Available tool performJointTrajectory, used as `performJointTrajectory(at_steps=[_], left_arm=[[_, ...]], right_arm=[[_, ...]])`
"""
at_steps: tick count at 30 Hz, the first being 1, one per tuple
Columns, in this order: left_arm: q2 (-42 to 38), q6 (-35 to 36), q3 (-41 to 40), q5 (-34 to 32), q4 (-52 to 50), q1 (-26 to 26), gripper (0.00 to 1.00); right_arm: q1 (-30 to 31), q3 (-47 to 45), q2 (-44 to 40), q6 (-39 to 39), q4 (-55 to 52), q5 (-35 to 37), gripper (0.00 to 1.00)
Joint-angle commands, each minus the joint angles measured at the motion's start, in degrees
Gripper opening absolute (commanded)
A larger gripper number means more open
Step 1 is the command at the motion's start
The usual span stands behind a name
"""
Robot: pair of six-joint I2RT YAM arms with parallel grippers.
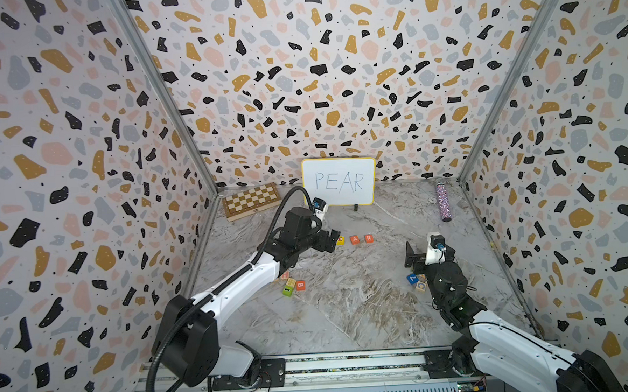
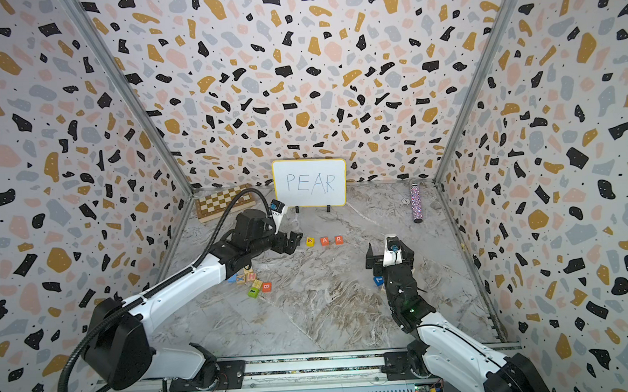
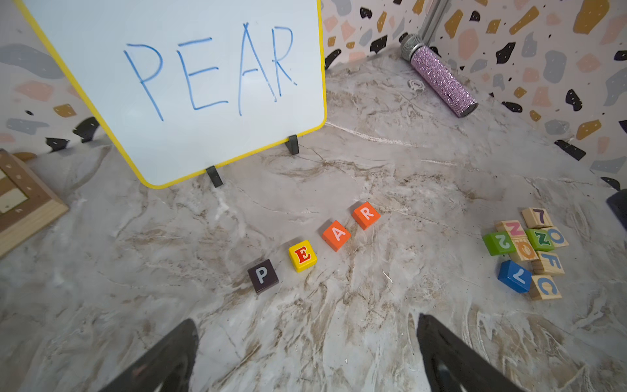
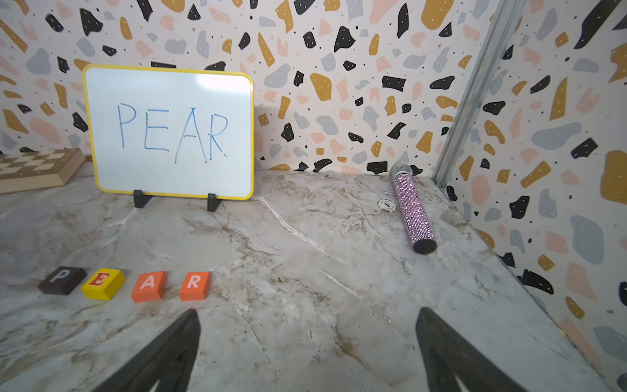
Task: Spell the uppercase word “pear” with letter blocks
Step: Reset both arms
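Behind the letter blocks [image 3: 336, 235] a bare strip of desk [image 3: 339, 176] runs up to the whiteboard [image 3: 190, 85] on its feet. In front of them the marble lies free, flanked by two heaps of spare cubes [image 1: 290, 283]. At the row's P end the left hand [image 2: 295, 242] crowds close, jaws spread. The right hand [image 1: 411, 259] hangs well off past the R end, with the microphone [image 1: 443, 202] farther back.
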Motion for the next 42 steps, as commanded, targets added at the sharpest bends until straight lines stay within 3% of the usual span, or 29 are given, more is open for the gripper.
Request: performJointTrajectory(at_steps=[1, 5, 11, 13, 16, 22, 25, 29, 34, 42], left_arm=[[-6.00, 2.45, -4.11, -4.09, 6.12, -0.10, 0.99], [-13.89, 4.92, -11.26, -7.24, 10.71, -0.09, 0.99], [-23.97, 9.74, -24.18, -16.32, 20.17, 0.21, 0.99], [-24.90, 13.40, -28.09, -20.90, 23.72, 0.52, 0.99], [-24.24, 13.70, -30.96, -32.79, 25.40, 1.21, 0.99], [-23.95, 11.67, -35.81, -38.34, 29.15, 6.33, 0.99], [-21.94, 12.04, -38.62, -38.05, 34.64, 9.97, 0.99], [-16.64, 11.57, -39.66, -32.76, 39.63, 16.21, 0.99], [-9.74, 6.67, -38.38, -25.03, 42.17, 21.90, 0.99], [-2.75, 6.37, -41.47, -17.15, 53.68, 24.34, 0.99]], right_arm=[[-1.92, -0.32, 0.86, -2.06, 5.60, 0.99, 0.99], [-7.75, -1.06, 1.09, 2.42, 4.50, -1.54, 0.99], [-12.00, -5.38, -0.74, 1.85, 9.13, -3.01, 0.99], [-14.97, -5.48, 1.20, 4.18, 9.38, -4.55, 0.99], [-17.11, -4.44, 5.61, 5.06, 11.04, -6.80, 0.99], [-19.49, -2.08, 15.80, 4.62, 15.82, -9.63, 1.00], [-21.86, -0.48, 20.74, 6.07, 17.19, -10.79, 0.99], [-21.96, 2.92, 24.26, 5.57, 14.63, -12.63, 0.99], [-21.96, 1.04, 23.41, 3.90, 18.00, -11.17, 0.99], [-22.10, -0.16, 28.07, -1.65, 27.48, -13.11, 0.99]])
